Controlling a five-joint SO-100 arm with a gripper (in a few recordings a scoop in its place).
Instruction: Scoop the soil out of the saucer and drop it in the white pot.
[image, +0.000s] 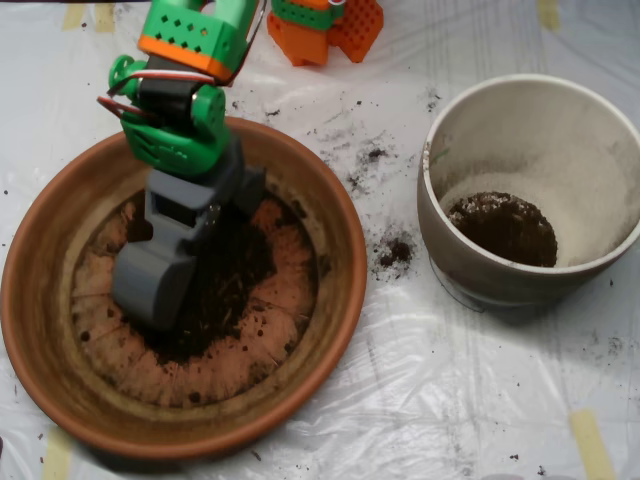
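I take the terracotta saucer (40, 300) as my landmark. It sits at the left of the scene on the plastic sheeting (420, 400), its ridged base partly bared around the edge. The grey clamshell scoop (165, 275) is down inside it, left of centre, nose lowered onto the base, with the green arm (175, 110) reaching in over the saucer's far rim. I judge it is placed there to gather what is left. Its shells are apart.

The soil (235, 270) in the saucer lies as a dark, crumbly, fibrous patch at the centre, touching the scoop's right side, with thin crumbs trailing outward over the ridges.

Right of the saucer, spilled crumbs (395, 250) lie on the sheeting between it and the pot, which I read as loss in transfer.

Further right stands the white pot (450, 240), well apart from the saucer. A dark mound of soil (503, 228) rests at its bottom; the inner wall is dusty.
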